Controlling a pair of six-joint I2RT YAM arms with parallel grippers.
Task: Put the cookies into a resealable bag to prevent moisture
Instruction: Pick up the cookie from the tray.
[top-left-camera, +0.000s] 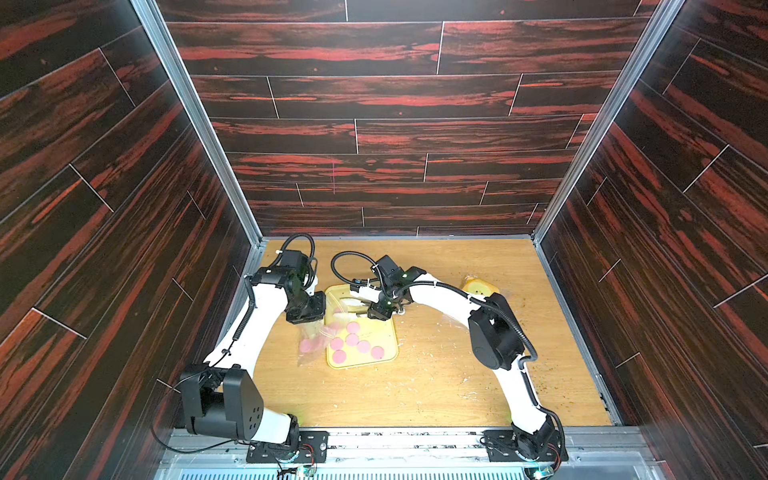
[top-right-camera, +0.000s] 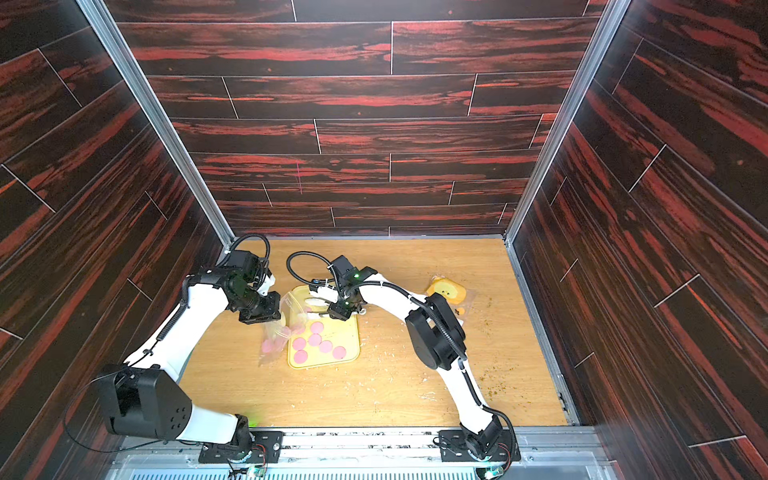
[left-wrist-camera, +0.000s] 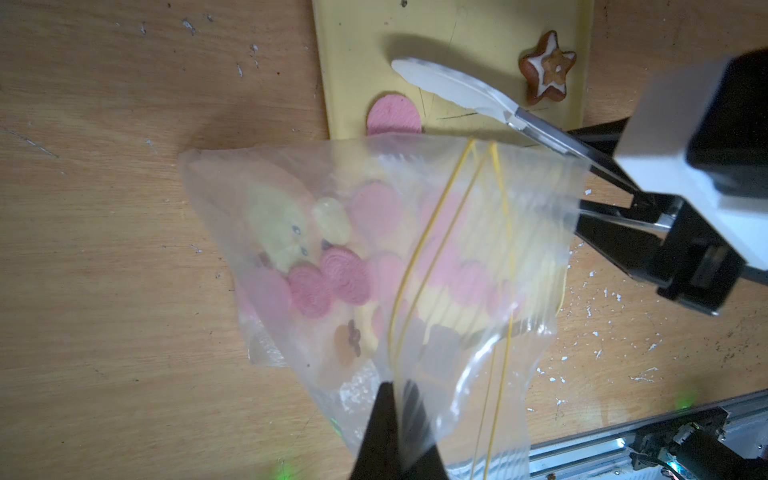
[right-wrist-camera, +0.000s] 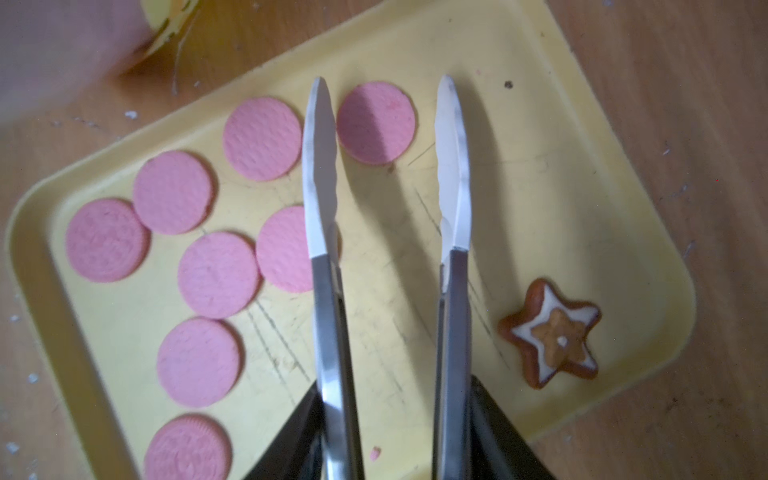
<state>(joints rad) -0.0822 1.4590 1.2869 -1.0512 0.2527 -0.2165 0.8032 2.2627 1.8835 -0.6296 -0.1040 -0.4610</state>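
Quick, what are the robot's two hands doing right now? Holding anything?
Left gripper: closed, pinching the clear bag.
Right gripper: closed on the tongs; tongs spread, gripping nothing.

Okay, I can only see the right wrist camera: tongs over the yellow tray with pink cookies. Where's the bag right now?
Observer: The left hand is shut on the rim of the clear bag, holding it at the edge of the tray on the left arm's side.
Operator: Anything inside yet?
Observer: Yes, several pink cookies show through it.
Operator: Is the mouth open?
Observer: Its yellow zip strips stand apart, so it looks open.
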